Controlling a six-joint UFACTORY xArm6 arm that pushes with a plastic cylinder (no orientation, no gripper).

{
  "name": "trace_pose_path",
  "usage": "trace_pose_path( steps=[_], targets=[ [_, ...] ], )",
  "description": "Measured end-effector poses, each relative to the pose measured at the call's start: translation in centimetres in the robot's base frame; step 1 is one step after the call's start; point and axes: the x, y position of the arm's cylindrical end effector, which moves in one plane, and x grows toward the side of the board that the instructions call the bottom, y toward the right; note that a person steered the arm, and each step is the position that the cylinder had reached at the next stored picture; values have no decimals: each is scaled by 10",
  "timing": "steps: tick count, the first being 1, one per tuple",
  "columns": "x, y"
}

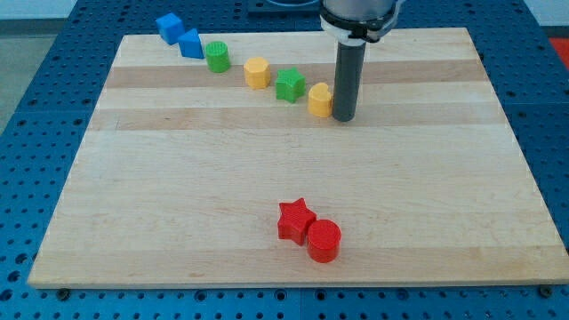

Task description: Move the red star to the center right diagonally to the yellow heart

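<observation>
Camera view: on a pale wooden surface (178, 178), my tip (344, 117) touches the right side of a yellow heart block (320, 100). No pincer shows. The red star block (294, 220) sits near the view's bottom, touching a red cylinder block (324, 240).

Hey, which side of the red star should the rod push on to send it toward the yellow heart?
Push the red star on its bottom-left points, coming from the view's bottom left. The red cylinder touches its bottom-right side. My tip sits beside the yellow heart.
</observation>
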Motion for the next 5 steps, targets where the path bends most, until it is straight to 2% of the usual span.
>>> trace_pose_path(
  steps=[2,3,4,5],
  targets=[
    [85,-17],
    [85,-108],
    [129,-160],
    [187,-145]
  ],
)
